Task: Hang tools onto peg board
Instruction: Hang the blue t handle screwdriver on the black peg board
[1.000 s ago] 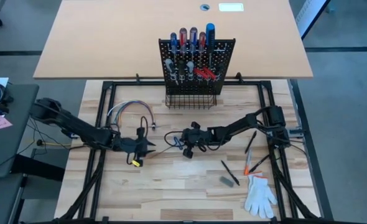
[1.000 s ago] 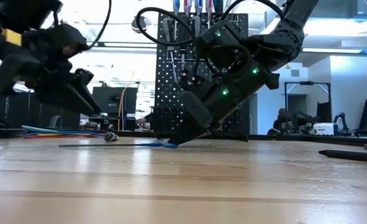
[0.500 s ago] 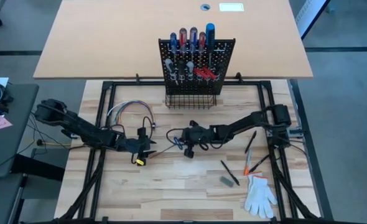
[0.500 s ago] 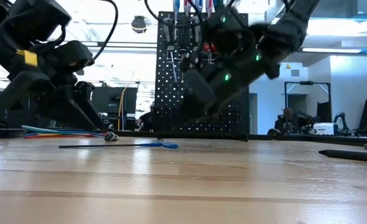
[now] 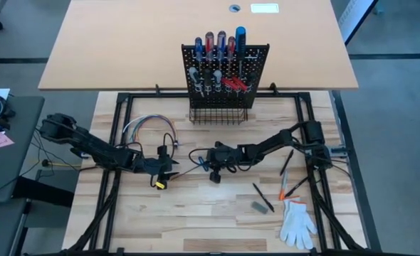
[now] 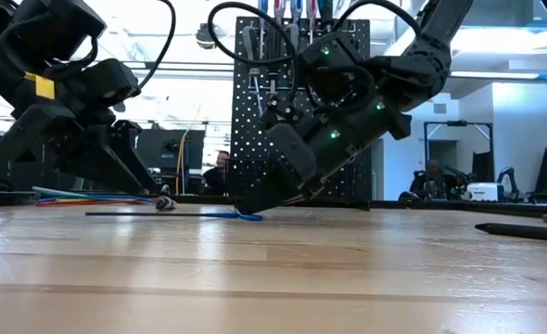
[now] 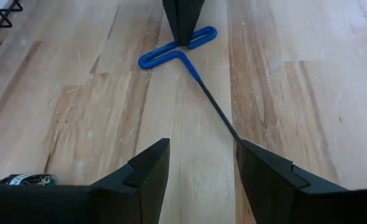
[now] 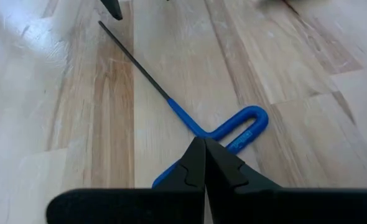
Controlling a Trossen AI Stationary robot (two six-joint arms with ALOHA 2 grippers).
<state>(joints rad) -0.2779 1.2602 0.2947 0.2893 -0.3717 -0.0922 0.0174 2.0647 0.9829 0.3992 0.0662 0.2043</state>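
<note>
Several screwdrivers already hang on the black perforated metal peg board point(image 5: 224, 71) at upper centre. The blue-handled T-shaped hex key point(image 8: 199, 127) lies at bench centre; right gripper point(image 8: 203, 163) fingers clenched at its handle, left gripper point(image 7: 199, 171) fingers released. Loose tools remain lower right.

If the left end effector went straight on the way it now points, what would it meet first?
Probably the blue T-handle hex key, whose dark shaft runs toward the open left end effector. The shut right end effector rests at its handle loop beyond.
</note>
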